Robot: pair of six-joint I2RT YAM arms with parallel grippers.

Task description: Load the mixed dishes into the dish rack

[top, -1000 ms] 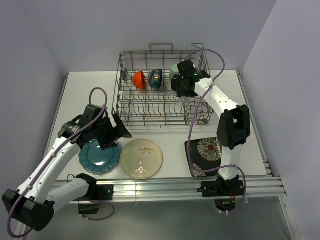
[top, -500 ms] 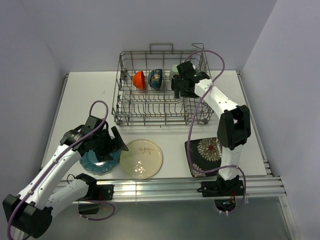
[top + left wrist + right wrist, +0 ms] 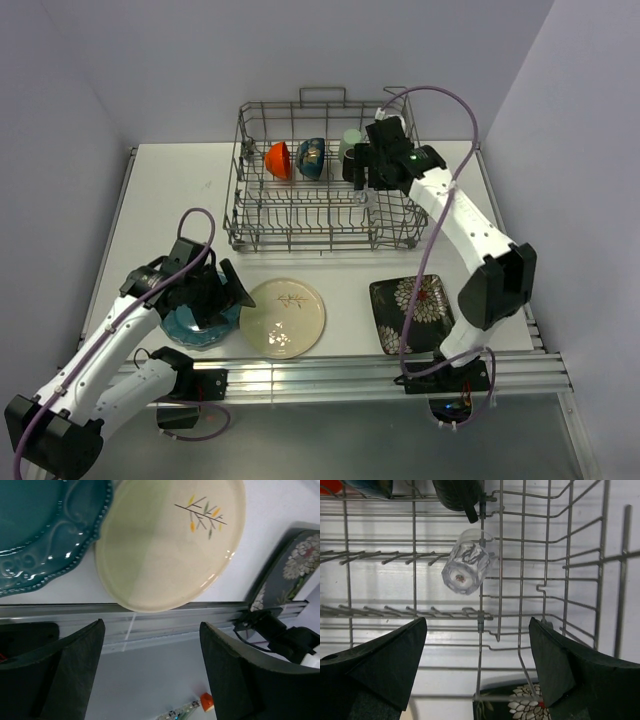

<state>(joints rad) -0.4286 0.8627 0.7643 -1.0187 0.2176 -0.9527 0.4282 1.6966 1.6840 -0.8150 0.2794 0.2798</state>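
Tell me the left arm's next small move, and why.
Probably move the open, empty left end effector across to the right rim of the cream round plate. In the left wrist view that rim sits ahead and to the right of the gap between the spread fingers, and the plate lies outside the dish rack.

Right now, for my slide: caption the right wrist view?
Open right gripper over the clear glass in the dish rack.
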